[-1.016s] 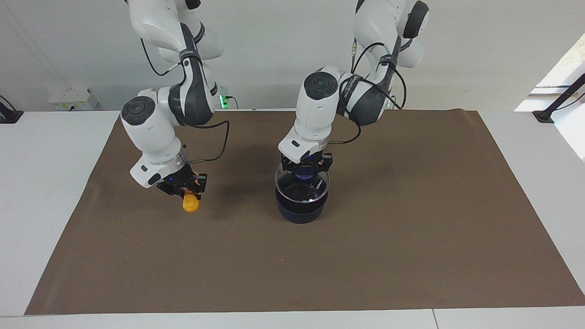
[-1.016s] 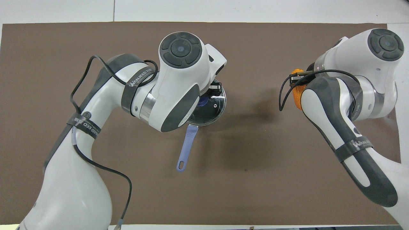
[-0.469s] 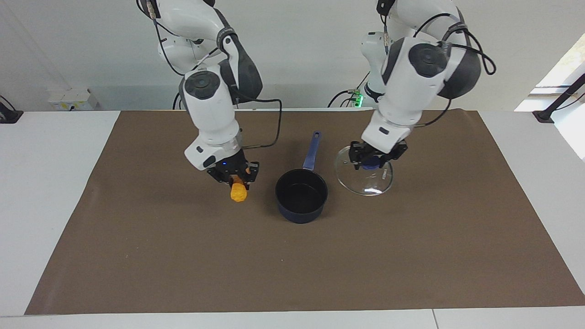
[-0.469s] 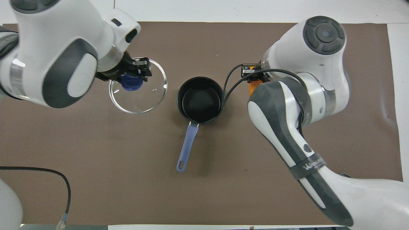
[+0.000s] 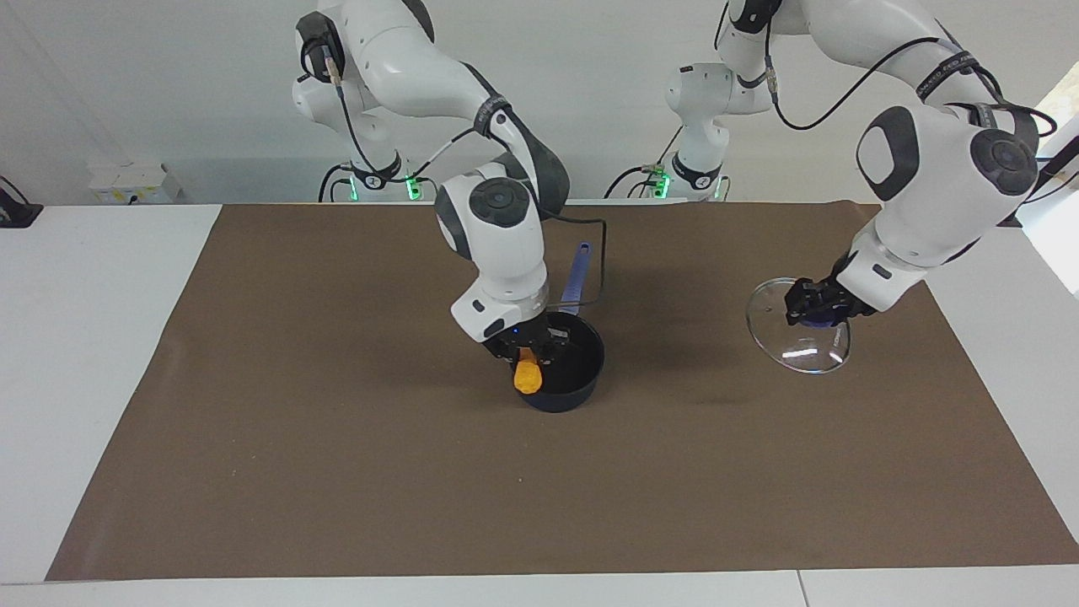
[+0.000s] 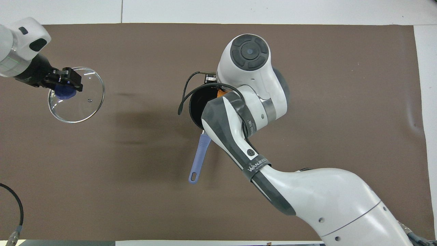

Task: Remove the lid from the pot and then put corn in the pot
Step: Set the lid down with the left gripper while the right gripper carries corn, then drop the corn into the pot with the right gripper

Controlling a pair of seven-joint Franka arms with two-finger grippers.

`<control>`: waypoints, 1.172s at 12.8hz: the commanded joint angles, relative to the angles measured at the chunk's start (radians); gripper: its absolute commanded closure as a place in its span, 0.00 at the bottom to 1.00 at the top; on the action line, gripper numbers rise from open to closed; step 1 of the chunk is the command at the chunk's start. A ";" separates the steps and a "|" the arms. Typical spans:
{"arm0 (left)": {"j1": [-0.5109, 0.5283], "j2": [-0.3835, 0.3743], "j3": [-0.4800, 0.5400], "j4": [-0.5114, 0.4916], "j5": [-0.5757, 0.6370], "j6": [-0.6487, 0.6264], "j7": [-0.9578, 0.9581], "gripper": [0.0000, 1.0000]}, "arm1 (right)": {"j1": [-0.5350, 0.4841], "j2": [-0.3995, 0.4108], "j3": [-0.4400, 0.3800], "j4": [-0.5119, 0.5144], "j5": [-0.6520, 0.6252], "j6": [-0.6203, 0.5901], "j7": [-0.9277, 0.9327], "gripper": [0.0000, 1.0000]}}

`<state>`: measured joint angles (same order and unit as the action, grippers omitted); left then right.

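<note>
From the facing view, the right gripper (image 5: 528, 352) hangs over the pot (image 5: 563, 369), clamped on the top end of the corn (image 5: 527, 378), which dangles upright below the fingers at the pot's rim toward the right arm's end of the table. The pot sits open on the brown mat (image 5: 337, 472), its long handle (image 5: 576, 276) pointing toward the robots. Off toward the left arm's end, the left gripper (image 5: 811, 310) is closed on the lid's blue knob, and the lid (image 5: 797, 335) tilts beneath it, held over the mat well apart from the pot. Now from overhead: the right arm's wrist covers most of the pot (image 6: 197, 106), just a sliver of corn (image 6: 221, 92) peeking out under the wrist, inside the pot's outline; the right gripper itself is hidden here. The handle (image 6: 199, 158) runs out from under the arm toward the robots. The left gripper (image 6: 70, 79) pinches the knob (image 6: 63, 93), the glass lid (image 6: 81, 102) spread below it over bare mat (image 6: 136, 191).
</note>
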<state>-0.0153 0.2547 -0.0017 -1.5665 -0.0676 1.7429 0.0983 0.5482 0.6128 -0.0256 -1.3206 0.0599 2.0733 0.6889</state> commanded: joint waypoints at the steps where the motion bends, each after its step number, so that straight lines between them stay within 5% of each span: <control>1: 0.047 -0.132 -0.009 -0.300 0.018 0.202 0.078 1.00 | 0.030 0.010 -0.004 0.008 0.000 0.016 0.046 1.00; 6: 0.064 -0.120 -0.009 -0.475 0.023 0.401 0.098 1.00 | 0.036 -0.034 -0.004 -0.130 -0.002 0.109 0.046 1.00; 7: 0.064 -0.117 -0.008 -0.500 0.023 0.427 0.098 1.00 | 0.033 -0.038 -0.004 -0.138 -0.002 0.108 0.044 0.78; 8: 0.064 -0.115 -0.009 -0.509 0.023 0.441 0.098 1.00 | 0.038 -0.039 -0.004 -0.138 -0.002 0.102 0.046 0.01; 12: 0.055 -0.114 -0.009 -0.541 0.058 0.475 0.096 1.00 | 0.026 -0.042 -0.011 -0.060 -0.058 0.004 0.043 0.00; 13: 0.055 -0.114 -0.008 -0.543 0.060 0.475 0.098 0.86 | 0.018 -0.060 -0.017 -0.043 -0.075 -0.013 0.040 0.00; 14: 0.055 -0.114 -0.009 -0.541 0.061 0.475 0.098 0.32 | -0.003 -0.108 -0.026 -0.049 -0.090 -0.036 0.029 0.00; 15: 0.054 -0.112 -0.008 -0.532 0.063 0.468 0.100 0.00 | -0.048 -0.151 -0.027 -0.052 -0.092 -0.083 -0.009 0.00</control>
<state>0.0439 0.1816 -0.0124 -2.0694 -0.0264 2.1914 0.1915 0.5659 0.5493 -0.0594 -1.3588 -0.0149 2.0621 0.7192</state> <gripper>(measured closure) 0.317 0.000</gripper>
